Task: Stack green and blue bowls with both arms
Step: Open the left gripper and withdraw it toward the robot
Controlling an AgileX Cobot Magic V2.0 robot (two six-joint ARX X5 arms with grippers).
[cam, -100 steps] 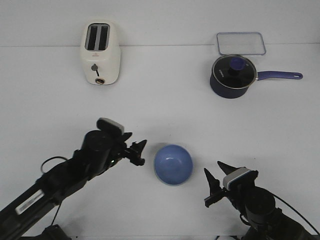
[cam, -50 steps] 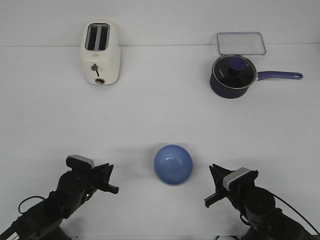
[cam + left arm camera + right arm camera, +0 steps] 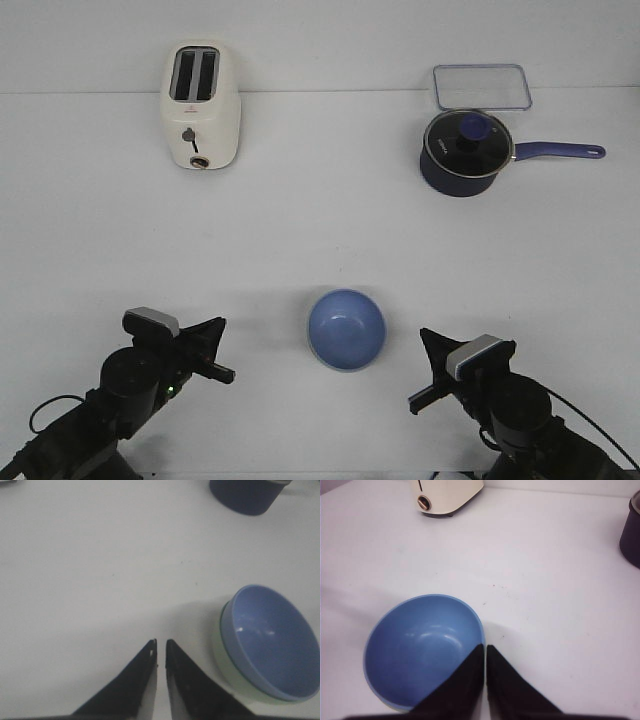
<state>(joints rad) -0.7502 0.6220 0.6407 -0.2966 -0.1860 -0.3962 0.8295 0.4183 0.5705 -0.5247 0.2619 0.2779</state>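
Observation:
The periwinkle blue bowl (image 3: 346, 328) sits nested inside the pale green bowl at the table's front middle. From the front only the blue one shows. In the left wrist view the blue bowl (image 3: 272, 640) rests in the green bowl (image 3: 234, 672), whose rim shows below it. My left gripper (image 3: 218, 326) is shut and empty, held well above the table at the front left, well apart from the bowls. Its tips (image 3: 160, 642) hang over bare table. My right gripper (image 3: 425, 338) is shut and empty at the front right, its tips (image 3: 485, 647) well above the table, some way right of the bowls.
A cream toaster (image 3: 201, 105) stands at the back left. A dark navy saucepan (image 3: 463, 152) with a glass lid and a long handle pointing right stands at the back right. A clear rectangular container (image 3: 481, 86) lies behind it.
My left arm has drawn back from beside the bowl to the front left and its jaws have shut. My right gripper's jaws have shut too. The bowls have not moved.

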